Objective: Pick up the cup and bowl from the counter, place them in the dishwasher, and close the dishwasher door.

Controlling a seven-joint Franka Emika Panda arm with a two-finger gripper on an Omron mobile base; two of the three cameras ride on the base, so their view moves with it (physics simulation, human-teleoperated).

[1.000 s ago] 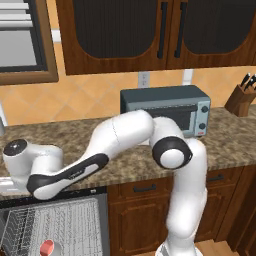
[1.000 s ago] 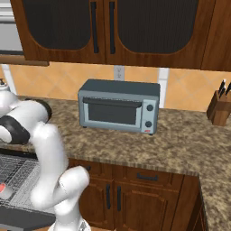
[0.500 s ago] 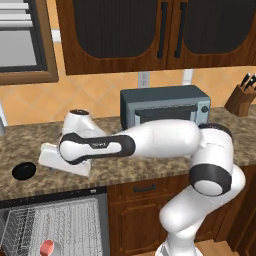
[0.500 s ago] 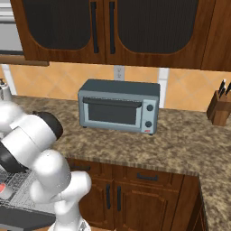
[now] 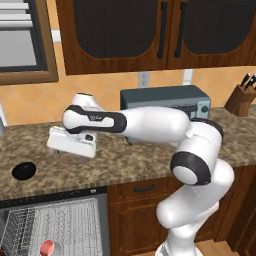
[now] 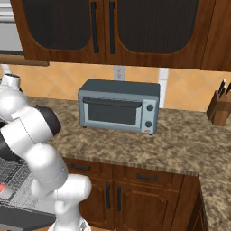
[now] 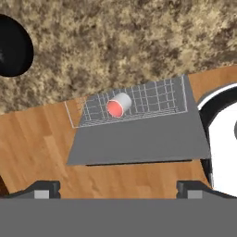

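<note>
The gripper (image 5: 59, 151) is held over the counter (image 5: 125, 162), its two fingers spread wide with nothing between them. The bowl (image 5: 24, 171) is seen resting on the counter near the front edge, apart from the fingers and on the side of them away from the toaster oven (image 5: 165, 102). In the hand view the bowl (image 7: 13, 45) is cut by the upper left edge, well apart from the fingertips (image 7: 42, 189) at the bottom. The cup (image 7: 118, 105) is seen lying on its side in the wire rack (image 7: 134, 102) of the dishwasher (image 5: 55, 225), below the counter edge, its door (image 7: 139, 141) folded down.
</note>
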